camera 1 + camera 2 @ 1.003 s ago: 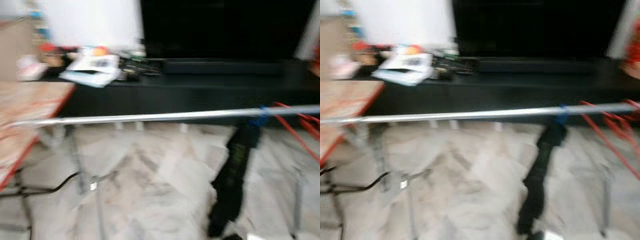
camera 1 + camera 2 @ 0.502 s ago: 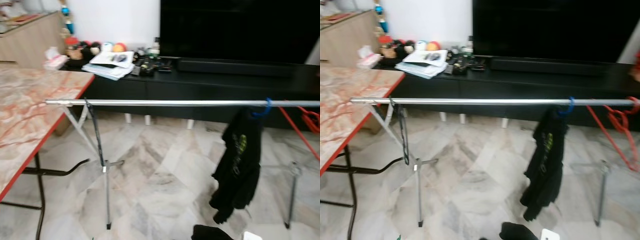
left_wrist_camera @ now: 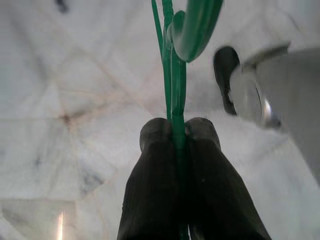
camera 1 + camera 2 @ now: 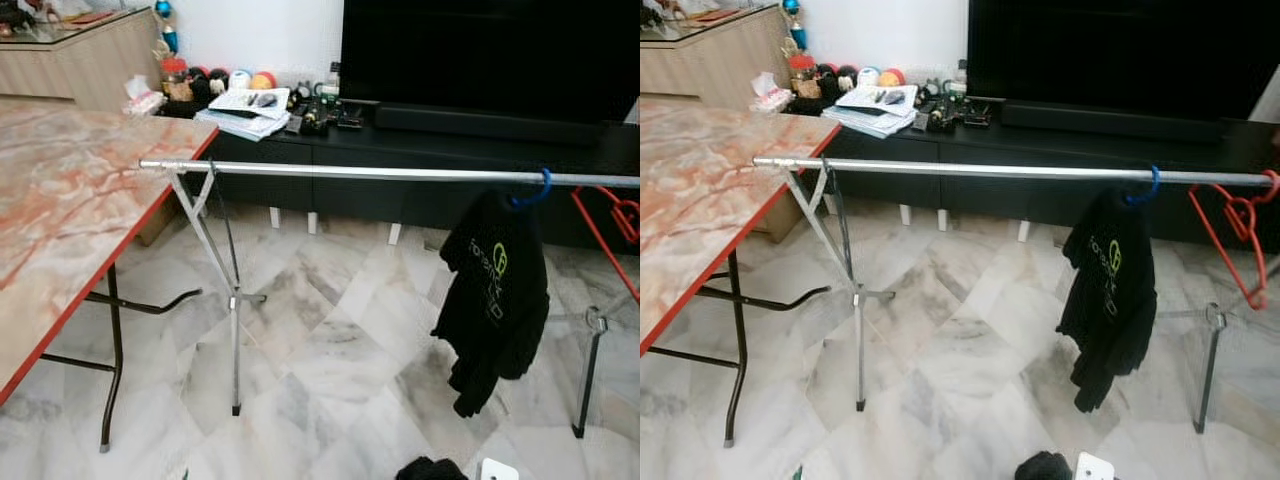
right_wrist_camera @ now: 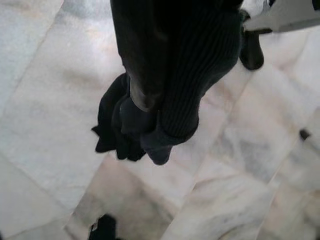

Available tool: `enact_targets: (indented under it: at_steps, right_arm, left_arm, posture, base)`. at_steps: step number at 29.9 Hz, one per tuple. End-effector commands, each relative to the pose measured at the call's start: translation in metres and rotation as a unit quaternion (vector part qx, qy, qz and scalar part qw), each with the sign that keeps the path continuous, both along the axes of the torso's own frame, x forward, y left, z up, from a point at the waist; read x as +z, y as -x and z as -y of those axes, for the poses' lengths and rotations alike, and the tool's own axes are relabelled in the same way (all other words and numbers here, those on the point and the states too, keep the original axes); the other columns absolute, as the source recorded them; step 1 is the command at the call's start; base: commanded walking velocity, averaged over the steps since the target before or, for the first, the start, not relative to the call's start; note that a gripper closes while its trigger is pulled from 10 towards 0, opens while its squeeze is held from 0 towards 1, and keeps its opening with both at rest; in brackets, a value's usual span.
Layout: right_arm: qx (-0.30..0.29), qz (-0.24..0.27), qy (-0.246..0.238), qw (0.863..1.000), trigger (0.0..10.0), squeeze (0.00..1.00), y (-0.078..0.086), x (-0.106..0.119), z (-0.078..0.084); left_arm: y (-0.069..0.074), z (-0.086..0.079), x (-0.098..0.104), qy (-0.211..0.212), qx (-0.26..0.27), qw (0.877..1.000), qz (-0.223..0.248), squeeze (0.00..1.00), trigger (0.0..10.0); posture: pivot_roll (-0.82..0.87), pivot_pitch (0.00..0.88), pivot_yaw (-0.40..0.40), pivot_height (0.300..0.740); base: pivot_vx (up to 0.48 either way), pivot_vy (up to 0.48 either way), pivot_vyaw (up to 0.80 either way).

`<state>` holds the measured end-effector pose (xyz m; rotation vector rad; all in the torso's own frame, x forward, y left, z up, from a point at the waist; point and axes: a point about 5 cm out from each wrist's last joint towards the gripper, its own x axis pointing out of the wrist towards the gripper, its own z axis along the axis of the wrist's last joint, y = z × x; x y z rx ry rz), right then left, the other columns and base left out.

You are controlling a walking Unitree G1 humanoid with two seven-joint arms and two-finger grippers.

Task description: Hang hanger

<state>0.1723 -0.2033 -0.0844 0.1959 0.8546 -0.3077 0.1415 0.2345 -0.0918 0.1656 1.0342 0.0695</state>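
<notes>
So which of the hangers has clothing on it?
The blue hanger on the rail, carrying the black shirt. The red hangers are bare, as is the green hanger in the left gripper.

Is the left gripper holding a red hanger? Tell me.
No, the left gripper is shut on a green hanger; the red hanger hangs on the rail.

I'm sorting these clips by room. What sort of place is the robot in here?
Most likely a home living room: a large black television stands on a long low black cabinet, with a pale marble-tiled floor and a silver metal clothes rail holding a black garment on a blue hanger.
</notes>
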Motion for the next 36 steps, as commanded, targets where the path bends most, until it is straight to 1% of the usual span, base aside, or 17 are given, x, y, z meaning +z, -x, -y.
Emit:
enact_targets:
  at_steps: [1, 17, 28, 33, 34, 35, 36]
  right_arm:
    - [-0.003, 0.0, 0.001, 1.0, 10.0, 0.0, 0.001, 0.0, 0.001]
    - [-0.001, 0.003, 0.0, 1.0, 10.0, 0.0, -0.002, 0.001, 0.001]
    - [0.006, 0.019, -0.003, 1.0, 10.0, 0.0, -0.012, 0.005, -0.003]
    - [0.01, 0.034, -0.005, 0.999, 10.0, 0.0, -0.019, 0.009, -0.004]
    - [0.013, 0.043, -0.005, 0.999, 10.0, 0.0, -0.024, 0.012, -0.005]
    - [0.016, 0.051, -0.005, 0.999, 10.0, 0.0, -0.028, 0.014, -0.005]
    - [0.019, 0.057, -0.004, 0.998, 10.0, 0.0, -0.031, 0.016, -0.005]
  left_arm:
    - [0.017, -0.002, -0.006, -0.002, 0.001, 1.0, -0.03, 0.0, 10.0]
    - [0.017, -0.001, -0.006, -0.003, 0.002, 1.0, -0.03, 0.0, 10.0]
    - [0.016, -0.002, -0.005, -0.01, 0.0, 1.0, -0.022, 0.0, 10.0]
    - [0.014, -0.002, -0.004, -0.016, -0.006, 1.0, -0.011, 0.0, 10.0]
    - [-0.013, 0.008, 0.005, -0.011, -0.025, 0.998, 0.048, 0.0, 10.0]
    - [-0.024, 0.011, 0.011, -0.01, -0.035, 0.996, 0.077, 0.0, 10.0]
    - [-0.025, 0.011, 0.011, -0.011, -0.038, 0.996, 0.084, 0.0, 10.0]
  posture:
    - [0.07, 0.056, 0.011, 0.74]
    - [0.07, 0.058, 0.008, 0.74]
    - [0.07, 0.054, 0.011, 0.74]
    - [0.07, 0.048, 0.012, 0.74]
    - [0.07, 0.047, 0.012, 0.74]
    - [0.07, 0.046, 0.012, 0.74]
    - [0.06, 0.045, 0.012, 0.74]
  base:
    - [-0.33, 0.0, 0.0]
    - [-0.337, 0.0, 0.0]
    - [-0.329, 0.0, 0.0]
    - [0.0, 0.0, 0.0]
    - [0.0, 0.0, 0.0]
    - [0.0, 0.0, 0.0]
    - [0.0, 0.0, 0.0]
